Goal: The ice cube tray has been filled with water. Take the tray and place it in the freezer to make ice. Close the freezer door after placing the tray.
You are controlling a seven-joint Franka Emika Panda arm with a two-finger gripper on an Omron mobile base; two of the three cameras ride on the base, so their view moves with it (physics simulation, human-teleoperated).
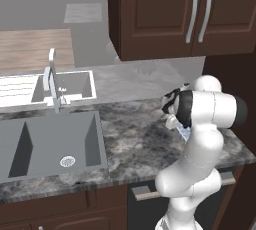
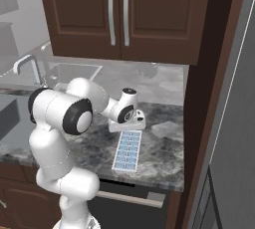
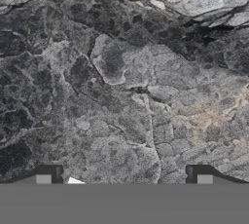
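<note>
The ice cube tray (image 2: pixel 128 151) lies flat on the dark marbled counter (image 2: pixel 159 148), its long side running from the front edge toward the wall. Its pale blue water cells show across the top. My gripper (image 2: pixel 130 127) hangs low over the tray's far end, pointing down. In the hand view the gripper (image 3: pixel 124 177) is open, its fingertips (image 3: pixel 51 174) set wide apart over bare counter. A small white corner of the tray (image 3: pixel 75 182) shows beside the left tip. A dark grey fridge front (image 2: pixel 239 123) with a dark bar handle stands at the right; the freezer's inside is out of view.
A grey double sink (image 1: pixel 55 144) with a faucet (image 1: pixel 52 81) takes up the counter's left part. Dark brown upper cabinets (image 2: pixel 119 14) hang over the work area. A tall dark brown panel (image 2: pixel 199 98) separates the counter from the fridge.
</note>
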